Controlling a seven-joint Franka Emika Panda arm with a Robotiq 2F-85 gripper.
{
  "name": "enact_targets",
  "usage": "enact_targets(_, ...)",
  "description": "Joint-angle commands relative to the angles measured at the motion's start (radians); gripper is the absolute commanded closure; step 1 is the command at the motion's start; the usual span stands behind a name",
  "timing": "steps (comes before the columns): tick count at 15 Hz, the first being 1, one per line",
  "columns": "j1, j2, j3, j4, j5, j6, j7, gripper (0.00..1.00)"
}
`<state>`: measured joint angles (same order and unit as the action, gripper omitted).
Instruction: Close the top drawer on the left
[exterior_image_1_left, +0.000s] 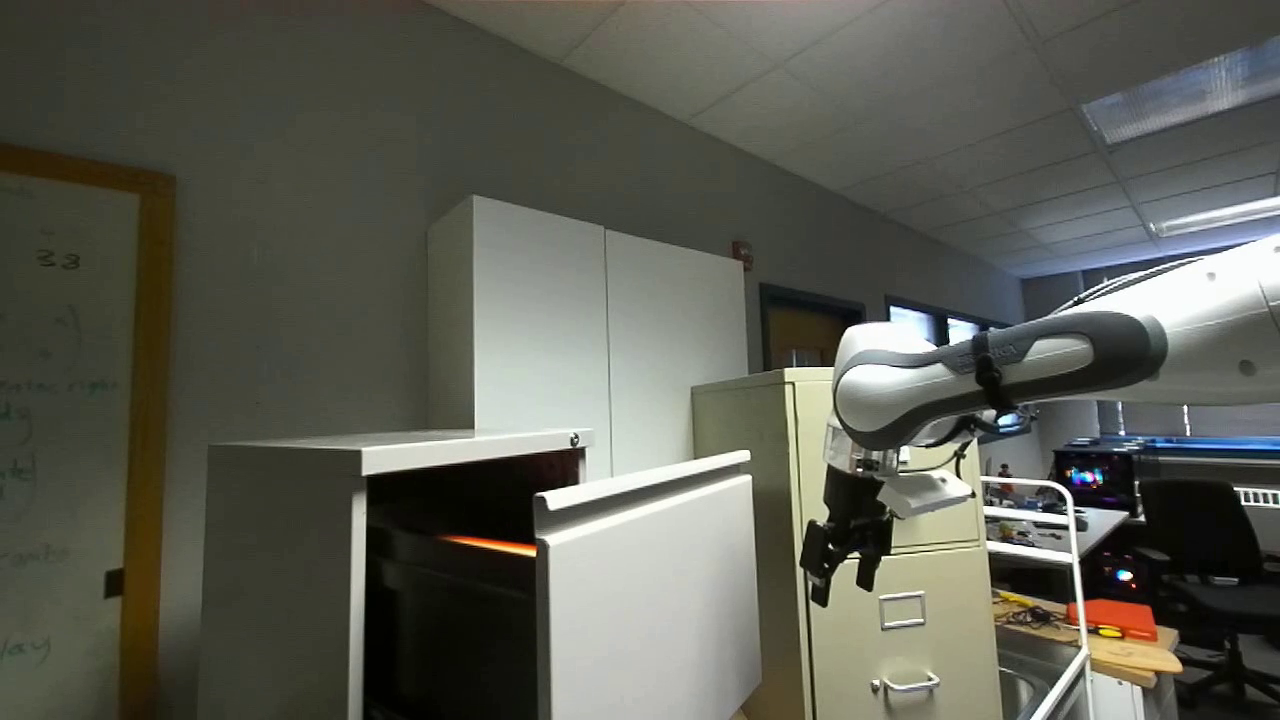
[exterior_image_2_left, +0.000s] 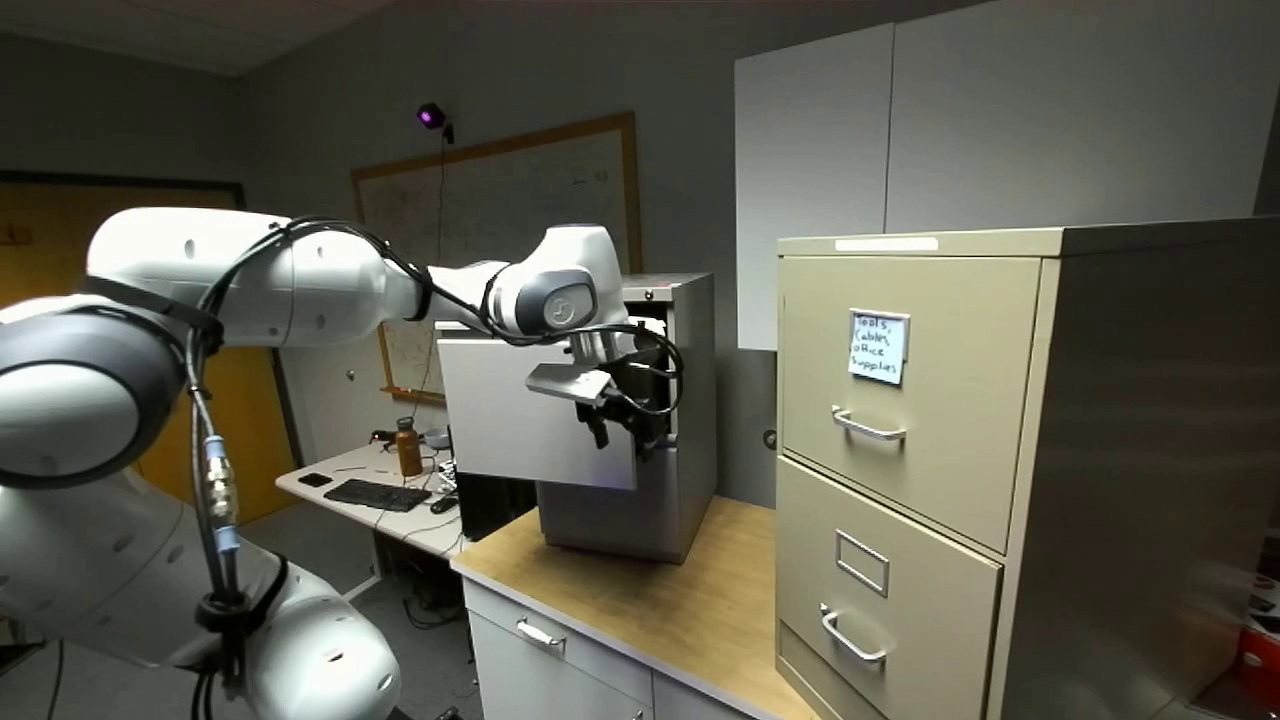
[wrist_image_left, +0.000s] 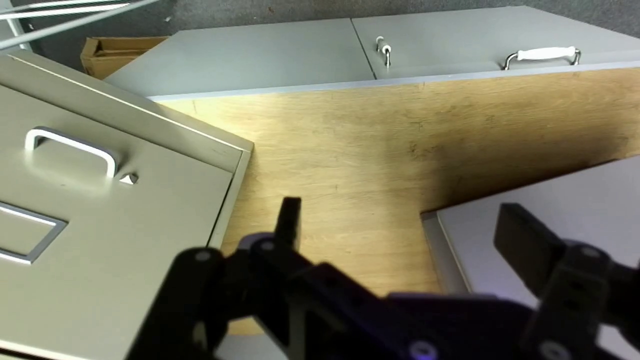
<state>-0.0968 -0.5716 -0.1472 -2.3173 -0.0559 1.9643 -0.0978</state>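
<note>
- The claw (exterior_image_1_left: 845, 582) stands open, its fingers (wrist_image_left: 289, 215) well apart, the wood of the counter (wrist_image_left: 365, 225) showing in the gap between them in the wrist view
- The arm (exterior_image_1_left: 1070, 370), white and grey, reaches in above, with black cables (exterior_image_2_left: 320, 224) strapped along it
- The drawer (exterior_image_1_left: 655, 600) is near the claw but apart from it; it is the wide white top one, well out of the cabinet (exterior_image_1_left: 280, 580), so that the dark inside shows, with an orange strip (exterior_image_1_left: 490, 545) in it
- In an exterior view the wrist end of the arm hides part of one end of the drawer front
- The cabinet stands upright on the counter, its lower front (exterior_image_2_left: 605, 515) set back beneath the drawer
- Across a stretch of counter is a beige file cabinet (exterior_image_2_left: 890, 500); two closed drawers show, each with a bar handle (exterior_image_2_left: 868, 428), and a card (exterior_image_2_left: 878, 345) on the upper one reads "Tools, Cables, Office Supplies"
- Behind these is a white cupboard (exterior_image_1_left: 675, 340), its two doors closed
- Beyond the cabinet a desk (exterior_image_2_left: 300, 492) bears a keyboard (exterior_image_2_left: 378, 495) and a brown bottle (exterior_image_2_left: 408, 448)
- On the wall is a wood-framed whiteboard (exterior_image_2_left: 510, 200), most of its writing too faint to read, with a purple-lit device (exterior_image_2_left: 431, 116) near its upper edge
- Past the file cabinet, in an exterior view, are an orange case (exterior_image_1_left: 1115, 618) and a black chair (exterior_image_1_left: 1190, 530)
</note>
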Motion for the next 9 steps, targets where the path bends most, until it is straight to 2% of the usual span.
enact_targets(1,-0.007,-0.006,0.023,0.015,-0.005,-0.01,0.022,0.0)
enact_targets(3,-0.005,-0.015,0.028,0.014,-0.005,-0.01,0.022,0.0)
enact_targets(4,-0.006,-0.024,0.032,0.011,-0.007,-0.008,0.026,0.25)
enact_targets(5,-0.006,-0.03,0.036,0.009,-0.009,-0.008,0.028,0.25)
enact_targets(9,0.012,-0.062,0.052,0.004,0.002,0.002,0.019,0.57)
